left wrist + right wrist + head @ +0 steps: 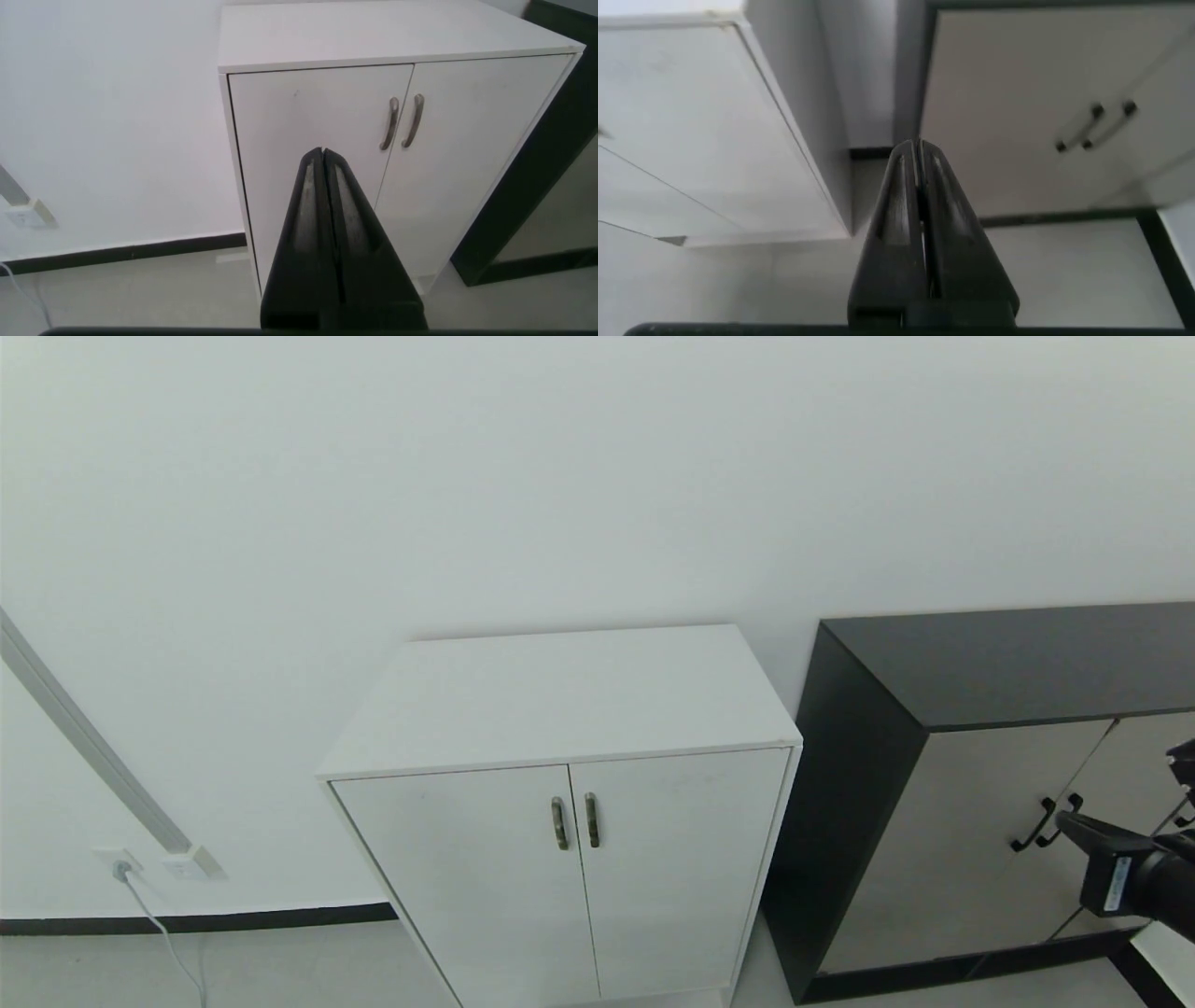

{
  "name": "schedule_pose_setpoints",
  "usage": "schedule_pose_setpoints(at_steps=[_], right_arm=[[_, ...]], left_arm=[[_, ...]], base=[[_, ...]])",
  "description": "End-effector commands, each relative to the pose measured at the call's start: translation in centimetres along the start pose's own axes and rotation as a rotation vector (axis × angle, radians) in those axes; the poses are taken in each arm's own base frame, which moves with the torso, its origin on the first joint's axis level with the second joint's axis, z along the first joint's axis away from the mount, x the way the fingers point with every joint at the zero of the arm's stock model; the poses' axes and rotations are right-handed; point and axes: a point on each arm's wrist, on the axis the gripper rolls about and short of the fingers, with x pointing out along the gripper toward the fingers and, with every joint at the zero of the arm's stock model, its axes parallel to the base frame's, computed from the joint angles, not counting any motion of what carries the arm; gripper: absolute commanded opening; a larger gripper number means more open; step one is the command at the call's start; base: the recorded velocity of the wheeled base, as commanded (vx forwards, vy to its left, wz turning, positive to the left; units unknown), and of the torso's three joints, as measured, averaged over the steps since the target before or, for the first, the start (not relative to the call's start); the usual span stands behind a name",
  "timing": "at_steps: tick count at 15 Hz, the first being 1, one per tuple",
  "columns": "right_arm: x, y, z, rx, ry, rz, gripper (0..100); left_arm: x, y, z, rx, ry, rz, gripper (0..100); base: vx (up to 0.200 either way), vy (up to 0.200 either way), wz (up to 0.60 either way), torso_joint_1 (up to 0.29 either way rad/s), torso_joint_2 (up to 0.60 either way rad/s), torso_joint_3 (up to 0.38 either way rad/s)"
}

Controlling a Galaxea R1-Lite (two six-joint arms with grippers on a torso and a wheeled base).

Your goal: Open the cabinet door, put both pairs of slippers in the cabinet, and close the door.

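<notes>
Left end effector point(322, 157): fingers pressed together, empty, in front of the white cabinet point(308, 103), facing its left door, not touching. Right end effector point(920, 149): also pressed together, empty, off to the white cabinet's right, before the black cabinet point(980, 663). White cabinet against the wall, both doors shut, handles point(390, 123) side by side at centre.

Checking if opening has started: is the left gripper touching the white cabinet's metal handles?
Apart. The left wrist view shows bare door panel between the left gripper and the metal handles.
</notes>
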Motion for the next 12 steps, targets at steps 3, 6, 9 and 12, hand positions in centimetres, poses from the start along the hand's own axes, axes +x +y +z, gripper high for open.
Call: schedule_pose_setpoints(at_steps=[3, 6, 9, 12], right_arm=[[-4.9, -1.4, 0.3, -0.015, -0.03, -0.079, 0], [-7.4, -1.4, -0.9, -0.035, 0.008, -0.062, 0], [-9.9, -1.3, -3.2, -0.027, 0.002, -0.015, 0], [-11.6, -1.2, -5.0, -0.027, 0.016, 0.041, 0]], left_arm=[[0.0, 0.0, 0.0, -0.001, 0.002, -0.003, 0], [0.0, 0.0, 0.0, -0.001, 0.002, 0.001, 0], [0.0, 0.0, 0.0, -0.001, 0.002, -0.001, 0], [0.0, 0.0, 0.0, -0.001, 0.002, -0.003, 0]], base=[[0.0, 0.0, 0.0, 0.0, 0.0, 0.0], [0.0, 0.0, 0.0, 0.0, 0.0, 0.0], [0.0, 0.0, 0.0, 0.0, 0.0, 0.0], [0.0, 0.0, 0.0, 0.0, 0.0, 0.0]])
